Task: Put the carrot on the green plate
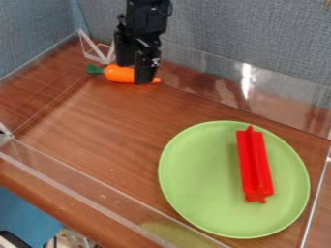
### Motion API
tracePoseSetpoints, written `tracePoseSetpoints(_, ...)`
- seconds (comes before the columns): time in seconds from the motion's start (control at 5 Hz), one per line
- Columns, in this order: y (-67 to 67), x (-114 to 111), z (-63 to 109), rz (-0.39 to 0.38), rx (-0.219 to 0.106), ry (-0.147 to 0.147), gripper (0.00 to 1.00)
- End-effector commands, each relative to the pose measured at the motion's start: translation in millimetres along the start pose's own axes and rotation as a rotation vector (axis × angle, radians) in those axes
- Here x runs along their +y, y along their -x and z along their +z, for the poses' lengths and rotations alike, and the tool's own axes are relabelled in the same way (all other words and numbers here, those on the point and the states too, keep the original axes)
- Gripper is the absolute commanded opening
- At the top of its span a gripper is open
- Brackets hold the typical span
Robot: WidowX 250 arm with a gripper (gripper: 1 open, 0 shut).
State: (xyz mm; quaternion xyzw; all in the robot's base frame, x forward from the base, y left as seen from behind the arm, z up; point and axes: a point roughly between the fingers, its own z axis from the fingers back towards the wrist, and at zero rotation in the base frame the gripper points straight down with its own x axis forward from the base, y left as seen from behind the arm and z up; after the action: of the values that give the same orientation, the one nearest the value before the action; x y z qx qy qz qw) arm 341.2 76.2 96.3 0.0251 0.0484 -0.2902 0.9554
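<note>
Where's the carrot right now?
The carrot lies on the wooden table at the far left of the camera view, near the back wall, under the open end effector and well away from the green plate.

Glossy wood table (91, 116), smooth plastic green plate (195, 170).

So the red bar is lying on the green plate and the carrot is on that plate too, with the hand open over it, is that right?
Not quite. The camera view shows the carrot on the wooden table at the back left, not on the green plate. The red bar does lie on the plate, and the open hand is over the carrot.
</note>
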Motion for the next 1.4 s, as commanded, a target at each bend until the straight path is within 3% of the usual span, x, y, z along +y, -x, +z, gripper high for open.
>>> tracePoseSetpoints(0.0,-5.0,33,12.6,-0.045,-0.047,-0.073,1.0)
tracePoseSetpoints(0.2,-8.3,55,2.3,-0.109,-0.044,-0.091,1.0)
tracePoseSetpoints(0.6,-12.5,89,-24.3,-0.15,-0.054,-0.082,1.0)
tracePoseSetpoints(1.0,-15.9,97,-46.9,-0.171,-0.075,-0.059,1.0)
tracePoseSetpoints(1.2,-17.7,100,-52.3,-0.184,-0.086,-0.06,0.0)
